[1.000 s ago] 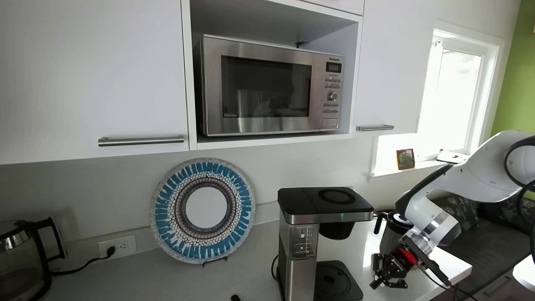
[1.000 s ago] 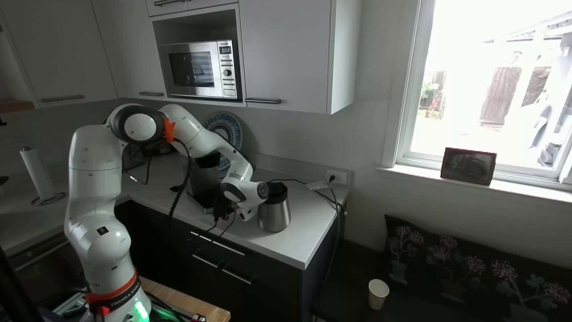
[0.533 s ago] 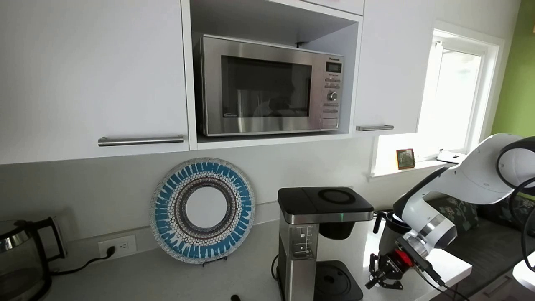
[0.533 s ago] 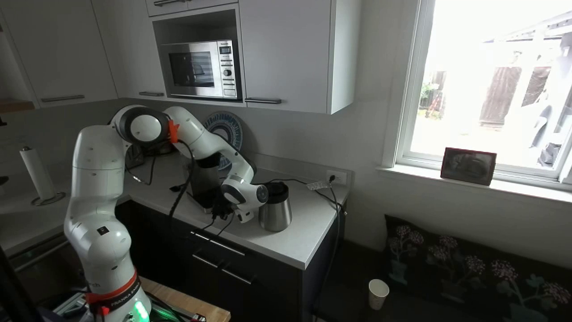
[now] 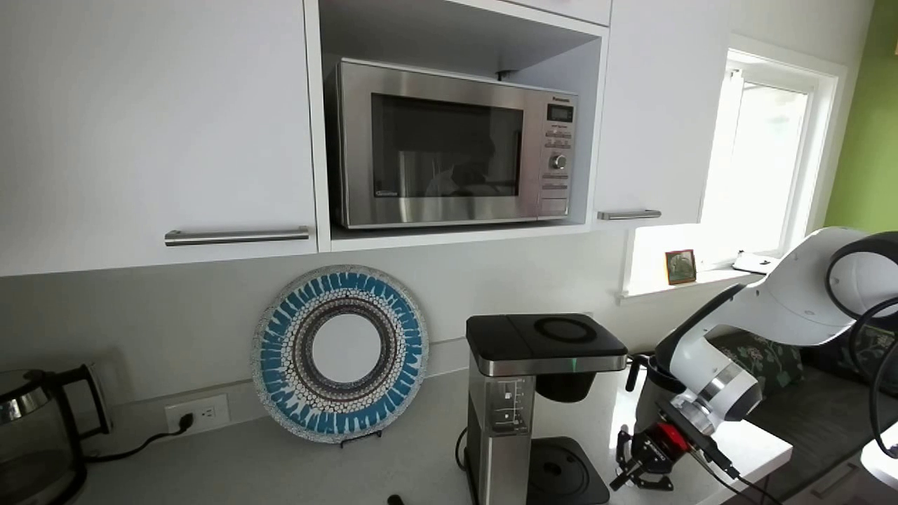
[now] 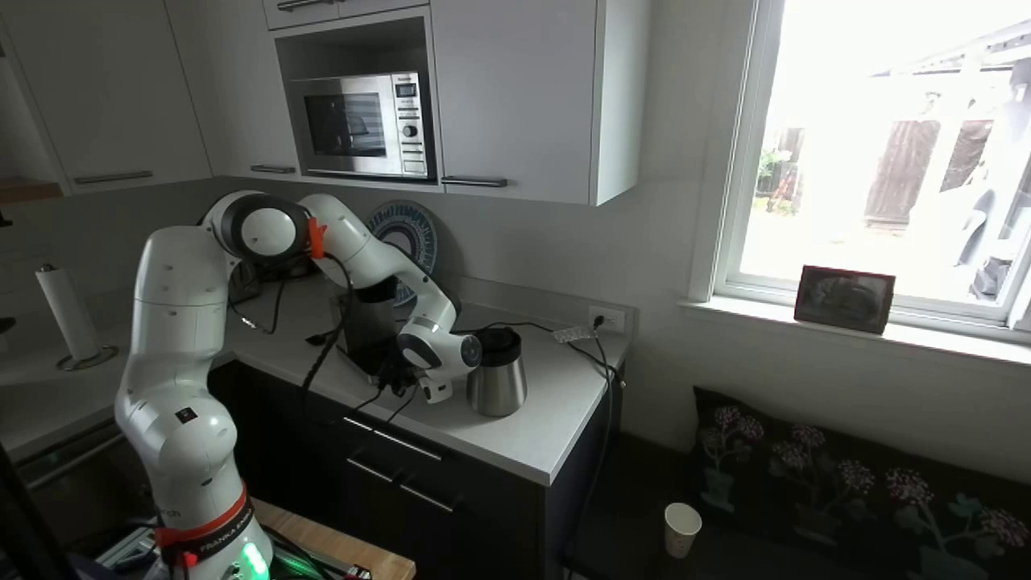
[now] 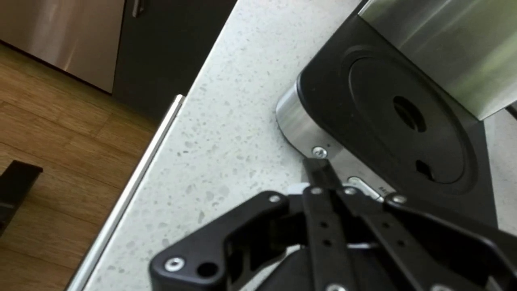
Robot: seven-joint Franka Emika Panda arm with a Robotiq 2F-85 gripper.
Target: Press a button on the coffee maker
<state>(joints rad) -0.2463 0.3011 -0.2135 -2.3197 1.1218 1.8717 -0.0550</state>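
Note:
The coffee maker stands on the counter, with its dark top and silver front column in an exterior view; it is partly behind my arm in an exterior view. The wrist view shows its black base with a silver front edge. On that edge are a small round button and a longer pill-shaped switch. My gripper is shut and holds nothing. Its tips are just in front of the edge, beside the round button; whether they touch cannot be told. The gripper points down-left beside the base.
A steel carafe stands close beside the wrist. The counter's front edge runs below the gripper. The microwave is in the cabinet above. A patterned plate and a glass kettle stand along the wall.
My gripper has moved a little left and slightly down, closer to the coffee maker's base. The elbow has shifted with it. The coffee maker and carafe have not moved.

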